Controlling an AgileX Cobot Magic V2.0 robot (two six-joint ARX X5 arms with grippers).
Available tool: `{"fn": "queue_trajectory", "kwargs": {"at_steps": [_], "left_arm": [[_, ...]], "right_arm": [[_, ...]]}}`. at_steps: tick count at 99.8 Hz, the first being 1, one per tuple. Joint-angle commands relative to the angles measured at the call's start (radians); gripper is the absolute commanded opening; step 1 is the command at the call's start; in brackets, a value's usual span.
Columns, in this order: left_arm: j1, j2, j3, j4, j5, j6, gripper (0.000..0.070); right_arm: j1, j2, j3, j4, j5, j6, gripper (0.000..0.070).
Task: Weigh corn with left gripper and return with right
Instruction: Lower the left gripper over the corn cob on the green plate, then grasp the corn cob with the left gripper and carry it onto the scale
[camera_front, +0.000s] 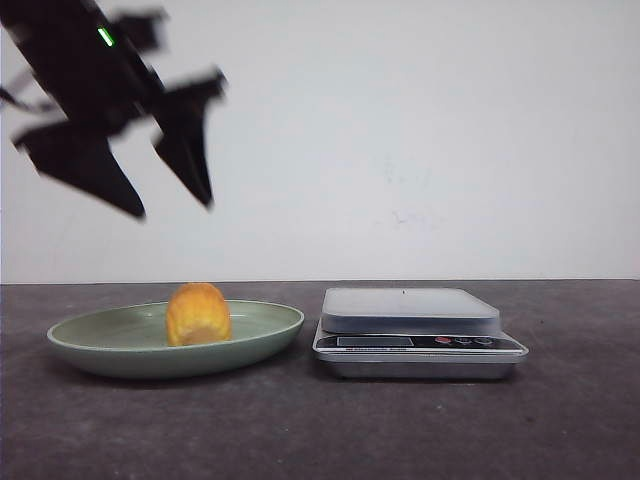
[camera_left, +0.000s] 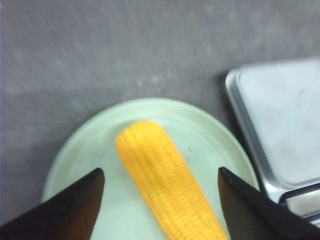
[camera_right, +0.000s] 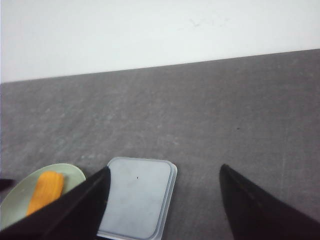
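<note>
Corn (camera_front: 198, 314) lies on plate (camera_front: 120, 345), scale (camera_front: 418, 330) beside. Left hand (camera_front: 176, 210) wide open, empty, above corn. Right hand (camera_right: 162, 200) open, empty.

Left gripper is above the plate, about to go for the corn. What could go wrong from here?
1. The corn is rounded and lies loose on the shallow plate; it may roll if the open left gripper closes off-centre.
2. The fingers could strike the plate on descent and shove it toward the scale close beside it.
3. The scale platform is flat and rimless, so the corn might roll off when released.
</note>
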Motion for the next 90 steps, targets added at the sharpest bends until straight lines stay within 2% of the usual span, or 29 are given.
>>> {"fn": "queue_trajectory", "kwargs": {"at_steps": [1, 31, 59, 64, 71, 82, 87, 90], "left_arm": [[-0.019, 0.064, 0.018, 0.024, -0.029, -0.033, 0.0445], [-0.055, 0.199, 0.018, 0.062, -0.048, -0.112, 0.0444], [-0.074, 0.222, 0.018, 0.029, -0.049, -0.143, 0.0412], [-0.075, 0.222, 0.018, 0.019, -0.049, -0.144, 0.0355], [-0.079, 0.222, 0.018, 0.014, -0.049, -0.143, 0.0227], [-0.079, 0.222, 0.018, 0.009, -0.048, -0.142, 0.0065], [-0.081, 0.222, 0.018, 0.008, -0.047, -0.141, 0.0004], [-0.084, 0.222, 0.018, 0.008, -0.047, -0.14, 0.0002]], "right_arm": [[0.005, 0.005, 0.016, 0.005, 0.0, -0.018, 0.0433], [0.005, 0.004, 0.016, -0.014, 0.0, -0.028, 0.0433], [0.005, 0.003, 0.016, -0.034, 0.0, -0.038, 0.0433], [0.005, 0.003, 0.016, -0.034, 0.0, -0.038, 0.0433], [0.005, 0.003, 0.016, -0.034, 0.0, -0.037, 0.0433], [0.005, 0.003, 0.016, -0.037, 0.0, -0.037, 0.0433], [0.005, 0.003, 0.016, -0.037, 0.0, -0.037, 0.0433], [0.005, 0.003, 0.016, -0.037, 0.0, -0.037, 0.0433]]}}
